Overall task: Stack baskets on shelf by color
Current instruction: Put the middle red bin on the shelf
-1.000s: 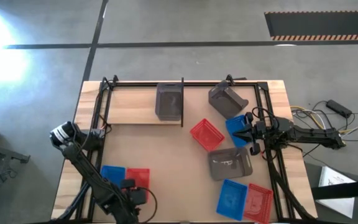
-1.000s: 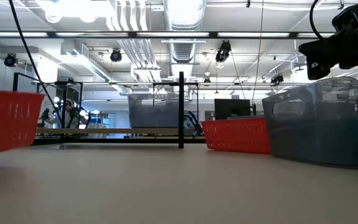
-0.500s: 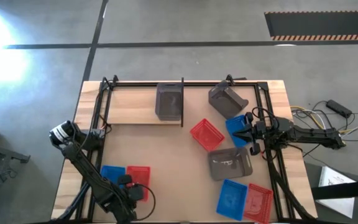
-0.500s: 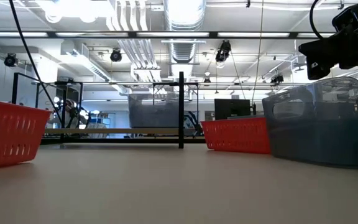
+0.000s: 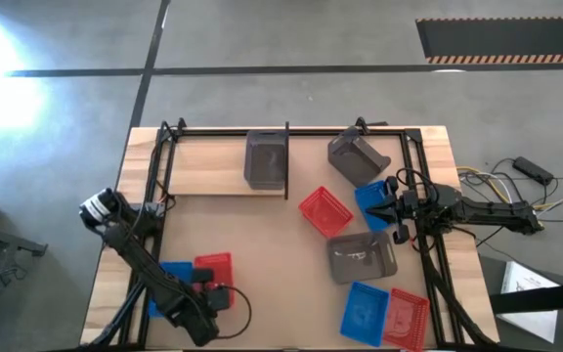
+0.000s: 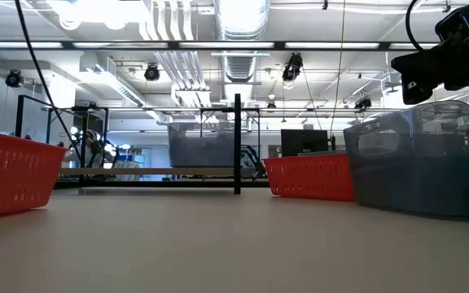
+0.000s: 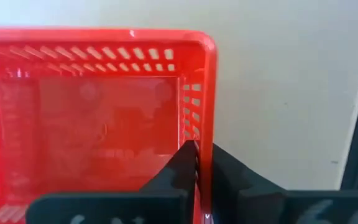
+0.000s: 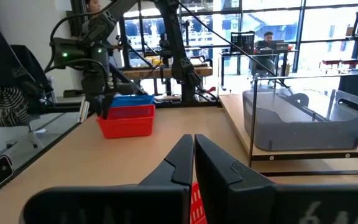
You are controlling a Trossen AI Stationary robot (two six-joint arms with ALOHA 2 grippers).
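My left gripper (image 5: 217,293) is shut on a red basket (image 5: 213,268) near the table's near left corner, and a blue basket (image 5: 172,277) lies right beside it. On the pale-wood shelf (image 5: 213,164) at the far edge a grey basket (image 5: 265,156) rests on its base next to the dark divider (image 5: 287,156). My right gripper (image 5: 384,207) waits shut at the right side, touching nothing, above a blue basket (image 5: 372,200). My left gripper pinches one side wall (image 7: 204,134) of the red basket, at the end toward the table's near edge. One finger (image 7: 182,165) is inside the basket and one outside. The fingers come steeply from above. The basket sits on the table (image 8: 126,127).
Loose baskets lie right of centre: red (image 5: 323,212), grey (image 5: 362,257), a tilted grey one (image 5: 357,156), and blue (image 5: 365,308) and red (image 5: 407,318) at the near right. The black shelf frame (image 5: 164,147) borders the far left. Bare tabletop (image 5: 272,284) lies between.
My left gripper has sunk a little, moved toward the far edge and shut on the red basket's wall. The red basket has slid slightly toward the far edge and turned a bit on the table.
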